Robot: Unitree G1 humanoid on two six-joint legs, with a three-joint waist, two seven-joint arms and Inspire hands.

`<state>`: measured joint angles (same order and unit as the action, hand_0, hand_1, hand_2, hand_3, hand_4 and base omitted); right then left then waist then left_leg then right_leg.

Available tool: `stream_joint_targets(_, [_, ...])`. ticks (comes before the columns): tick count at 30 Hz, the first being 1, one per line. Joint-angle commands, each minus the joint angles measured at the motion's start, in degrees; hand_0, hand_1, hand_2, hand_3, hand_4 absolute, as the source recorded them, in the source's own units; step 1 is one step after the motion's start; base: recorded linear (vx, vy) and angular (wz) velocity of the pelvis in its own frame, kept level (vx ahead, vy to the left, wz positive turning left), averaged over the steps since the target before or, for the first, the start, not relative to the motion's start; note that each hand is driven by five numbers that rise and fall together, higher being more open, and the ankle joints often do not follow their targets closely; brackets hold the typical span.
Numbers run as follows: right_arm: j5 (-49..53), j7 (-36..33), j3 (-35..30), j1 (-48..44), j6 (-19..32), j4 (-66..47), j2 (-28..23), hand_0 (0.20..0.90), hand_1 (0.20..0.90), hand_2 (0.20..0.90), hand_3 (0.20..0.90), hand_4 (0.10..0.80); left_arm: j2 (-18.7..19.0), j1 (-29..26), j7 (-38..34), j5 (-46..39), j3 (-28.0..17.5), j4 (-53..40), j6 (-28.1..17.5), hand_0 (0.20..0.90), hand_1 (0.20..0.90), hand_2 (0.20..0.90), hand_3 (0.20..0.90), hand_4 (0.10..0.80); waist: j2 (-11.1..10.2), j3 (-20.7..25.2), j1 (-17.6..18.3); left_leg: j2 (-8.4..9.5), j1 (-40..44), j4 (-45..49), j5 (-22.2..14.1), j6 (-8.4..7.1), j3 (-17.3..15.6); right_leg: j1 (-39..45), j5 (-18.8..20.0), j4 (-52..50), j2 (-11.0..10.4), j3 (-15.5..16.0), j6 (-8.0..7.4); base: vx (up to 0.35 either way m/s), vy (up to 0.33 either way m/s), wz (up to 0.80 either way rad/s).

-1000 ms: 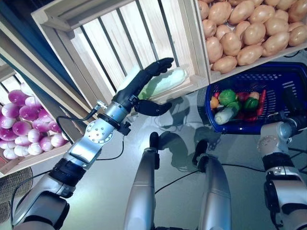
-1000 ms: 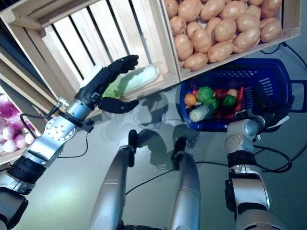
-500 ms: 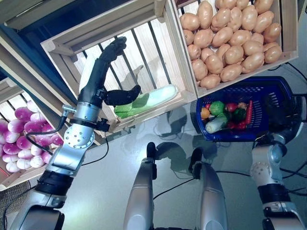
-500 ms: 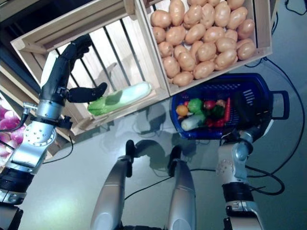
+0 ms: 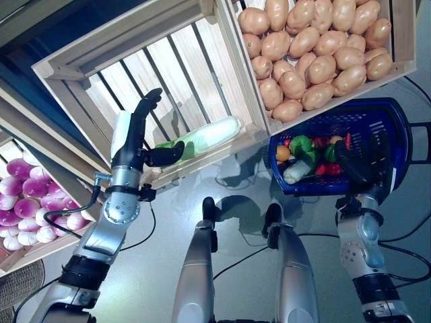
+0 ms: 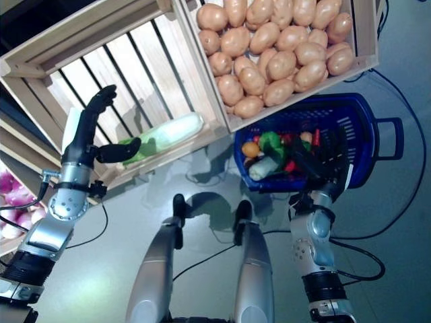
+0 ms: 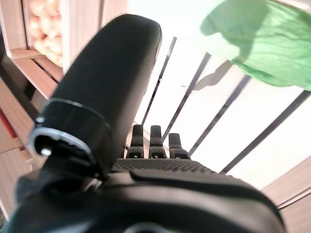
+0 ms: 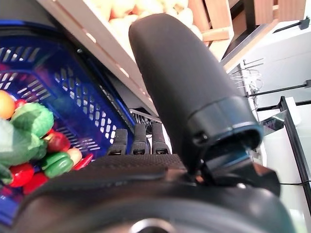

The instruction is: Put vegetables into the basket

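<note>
Reaching into the slatted crate (image 5: 168, 60), the left robot hand (image 5: 135, 138) is spread, thumb beside the long green vegetable (image 5: 202, 138), not gripping it. Next it must close round it. The right robot hand (image 5: 357, 168) holds the blue basket (image 5: 394, 145); its fingers are hidden.

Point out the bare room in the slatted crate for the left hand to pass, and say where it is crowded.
Bare slats fill the slatted crate above the cabbage; the left hand is open there. Crowded: the potato crate and the blue basket, with the right hand over it.
</note>
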<state>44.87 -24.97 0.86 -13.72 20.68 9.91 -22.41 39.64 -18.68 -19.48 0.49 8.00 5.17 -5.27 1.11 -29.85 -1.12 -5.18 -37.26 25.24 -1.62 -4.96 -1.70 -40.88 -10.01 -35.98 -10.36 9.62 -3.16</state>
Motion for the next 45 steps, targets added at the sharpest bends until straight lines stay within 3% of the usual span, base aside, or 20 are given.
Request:
stream_joint_targets(1, [-5.07, 4.31, -1.60, -0.91, 3.98, -8.23, -4.03, 0.900, 0.900, 0.900, 0.900, 0.800, 2.80, -2.75, -6.24, 2.79, -4.96, -1.77, -1.50, 0.900, 0.900, 0.900, 0.900, 0.800, -1.21, 0.06, 0.67, 0.96, 0.53, 0.97, -0.33, 1.11, -2.53, 6.02, 3.31, 5.71, 1.55, 0.15, -0.11, 0.000, 0.000, 0.00])
stream_joint_targets(11, [-4.57, 5.36, 0.58, -2.34, 3.83, -8.09, -4.14, 0.900, 0.900, 0.900, 0.900, 0.800, 4.09, -7.02, -18.29, 12.66, -1.70, 8.42, 2.22, 0.900, 0.900, 0.900, 0.900, 0.800, -2.00, 0.06, 1.87, -0.31, -1.03, 1.53, 0.37, 0.59, -3.05, 4.44, 3.15, 4.84, 2.07, -0.73, 0.18, -0.013, 0.008, -0.02])
stream_joint_targets(25, [-5.11, 5.49, 3.04, -4.62, 4.00, -7.49, -4.17, 0.900, 0.900, 0.900, 0.900, 0.800, 3.82, -12.45, -22.26, 18.45, 4.87, 18.24, 1.35, 0.900, 0.900, 0.900, 0.900, 0.800, -2.85, 0.06, 3.13, -1.05, -2.60, 1.29, 0.89, 0.18, -3.34, 2.24, 4.12, 5.09, 2.41, -1.75, -0.27, -0.025, 0.008, -0.02])
stream_joint_targets(32, [-5.19, 5.26, 3.12, -4.70, 4.07, -7.38, -3.90, 0.900, 0.900, 0.900, 0.900, 0.800, 3.09, -12.68, -18.28, 16.27, 5.93, 18.22, -2.53, 0.900, 0.900, 0.900, 0.900, 0.800, -2.84, 0.06, 3.07, -0.86, -2.73, 0.89, 0.83, 0.22, -3.15, 2.13, 4.35, 5.63, 2.46, -1.92, -0.52, -0.015, -0.003, -0.02])
stream_joint_targets(34, [-5.60, 5.29, 2.95, -4.49, 4.03, -7.58, -3.64, 0.900, 0.900, 0.900, 0.900, 0.800, 2.48, -12.14, -13.97, 13.52, 6.06, 17.06, -3.44, 0.900, 0.900, 0.900, 0.900, 0.800, -2.64, 0.06, 2.96, -0.75, -2.62, 0.49, 0.92, 0.27, -3.09, 2.12, 4.48, 5.80, 2.40, -1.90, -0.67, 0.000, 0.000, 0.00])
stream_joint_targets(35, [-5.99, 5.31, 2.72, -4.61, 3.81, -7.72, -3.47, 0.900, 0.900, 0.900, 0.900, 0.800, 2.27, -12.09, -8.51, 9.60, 6.53, 16.27, -4.05, 0.900, 0.900, 0.900, 0.900, 0.800, -2.52, 0.06, 2.97, -0.58, -2.49, 0.16, 0.99, 0.29, -3.02, 2.22, 4.64, 6.14, 2.46, -2.00, -0.82, -0.031, -0.011, 0.01])
stream_joint_targets(45, [-5.60, 6.00, 1.95, -5.53, 2.31, -8.05, -3.62, 0.900, 0.900, 0.900, 0.900, 0.800, 1.88, -12.37, 0.91, 4.67, 7.27, 14.34, -1.59, 0.900, 0.900, 0.900, 0.900, 0.800, -2.12, 0.06, 2.85, -0.36, -2.83, -0.90, 1.34, 0.61, -3.07, 2.11, 5.16, 7.33, 2.43, -1.79, -1.05, -0.003, -0.001, 0.00])
